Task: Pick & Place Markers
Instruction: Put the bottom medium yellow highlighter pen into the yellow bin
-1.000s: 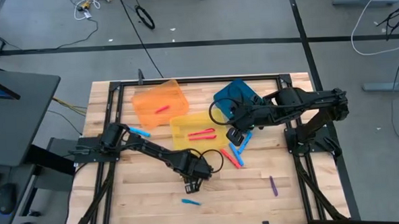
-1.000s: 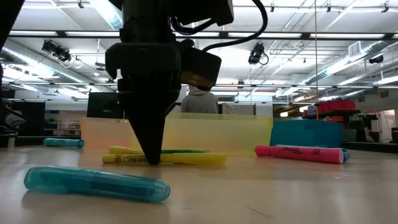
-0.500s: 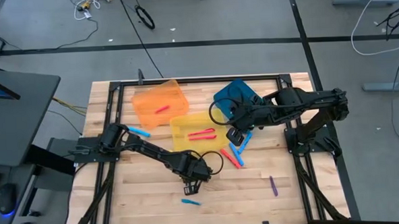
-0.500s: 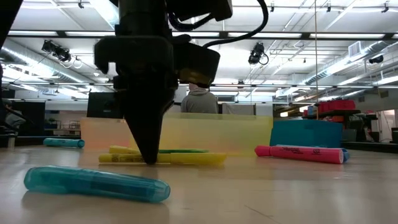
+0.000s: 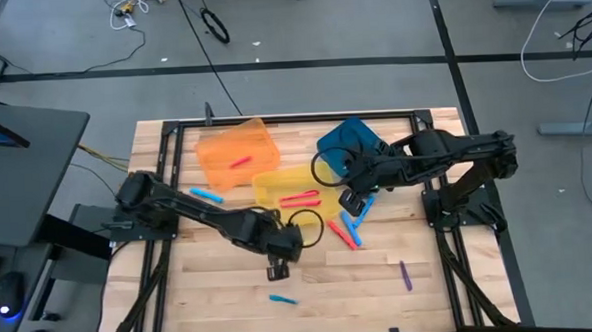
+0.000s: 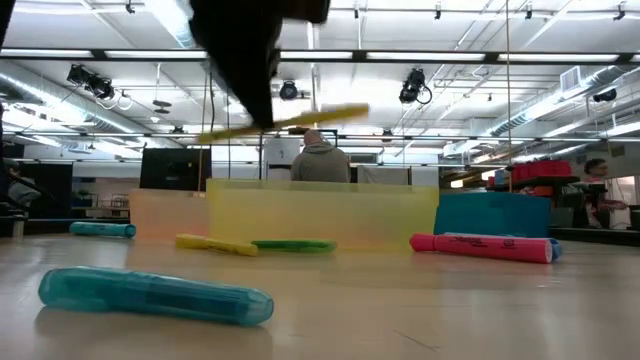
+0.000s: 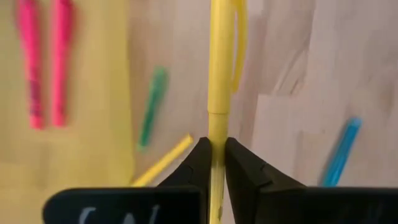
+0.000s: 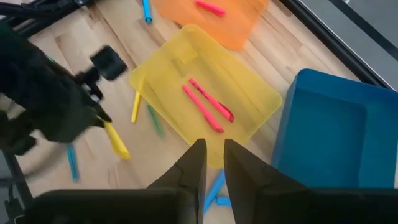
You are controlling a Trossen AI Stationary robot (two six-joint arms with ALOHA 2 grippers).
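My left gripper (image 5: 277,269) is shut on a yellow marker (image 6: 285,122), held in the air above the table's near middle; it also shows in the left wrist view (image 7: 217,74). Another yellow marker (image 6: 215,243) and a green marker (image 6: 293,245) lie flat on the table below, in front of the yellow bin (image 5: 273,182). Two pink markers (image 5: 299,199) lie in that bin. My right gripper (image 8: 214,155) is nearly shut and empty, hovering over the yellow bin's right edge (image 5: 349,199). My left gripper pinches the yellow marker's barrel (image 7: 217,140) between its two fingers, a little off the middle. The fingers come from above, pointing down, and lie across the marker. The marker is lifted clear of the table, nearly level, with its longer part slightly raised (image 6: 340,113).
An orange bin (image 5: 215,149) holds a red marker (image 5: 240,161); a blue bin (image 5: 350,142) stands at the back right. Loose markers lie about: blue (image 5: 208,196), teal (image 6: 155,295), purple (image 5: 405,274), red (image 5: 344,232), pink (image 6: 485,247). A person (image 6: 320,160) stands beyond the table.
My left gripper has gone up with the yellow marker, which lay on the table and now hangs clear of it, nearly level. The other yellow marker and the green one have stayed on the table.
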